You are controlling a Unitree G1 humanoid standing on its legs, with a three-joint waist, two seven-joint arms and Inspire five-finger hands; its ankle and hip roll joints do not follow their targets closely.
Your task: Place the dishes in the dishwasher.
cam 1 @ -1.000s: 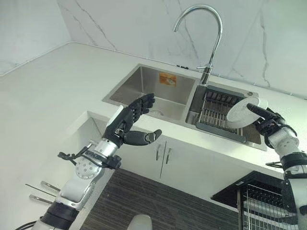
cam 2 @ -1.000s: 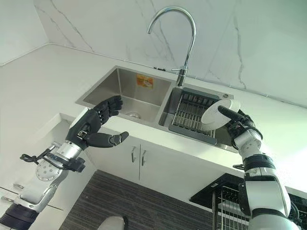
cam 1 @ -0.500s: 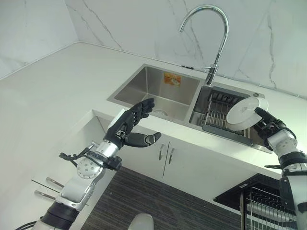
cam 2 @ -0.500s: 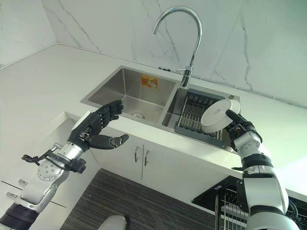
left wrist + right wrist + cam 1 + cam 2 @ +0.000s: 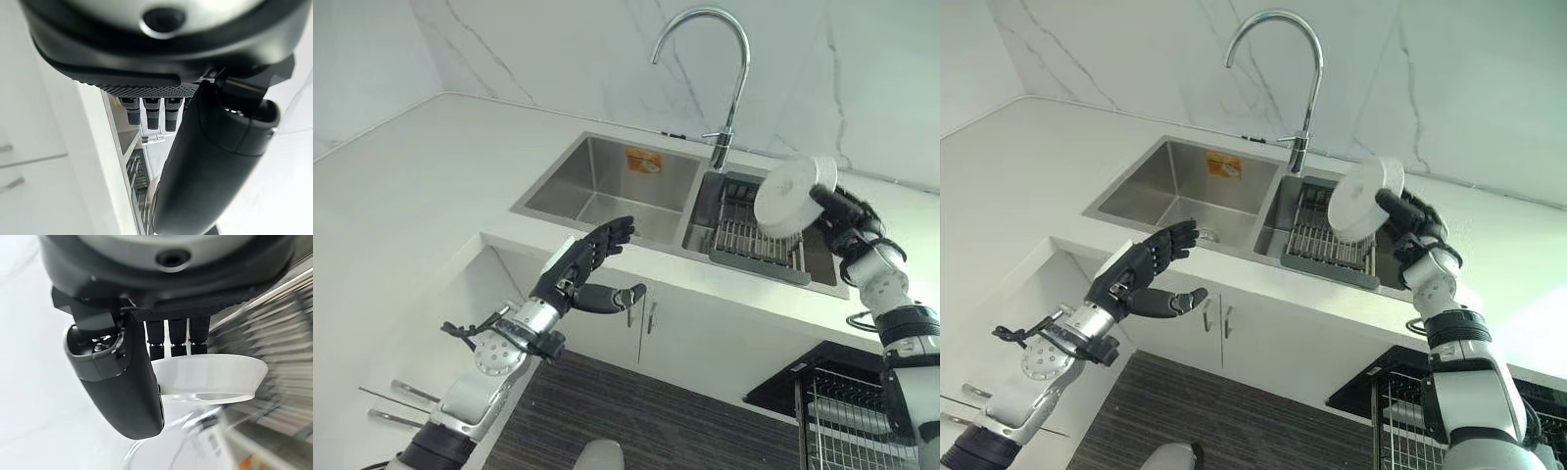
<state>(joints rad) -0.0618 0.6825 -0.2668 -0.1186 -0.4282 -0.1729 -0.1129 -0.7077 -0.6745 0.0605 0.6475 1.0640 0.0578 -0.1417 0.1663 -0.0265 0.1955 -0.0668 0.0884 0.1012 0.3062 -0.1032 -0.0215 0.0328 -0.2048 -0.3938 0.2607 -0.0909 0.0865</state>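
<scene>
Right hand (image 5: pixel 1408 217) pinches white bowl (image 5: pixel 1365 199) tilted on edge, base facing the sink (image 5: pixel 1185 186).

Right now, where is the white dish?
The white dish is held up in the right hand, above the sink's drying rack, right of the faucet.

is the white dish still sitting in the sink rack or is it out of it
Out. The right hand pinches the dish between thumb and fingers, tipped on edge in the air above the rack in the sink's right basin.

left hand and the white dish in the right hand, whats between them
In the left eye view, the sink basin, counter edge and drying rack lie between the open left hand and the white dish.
</scene>
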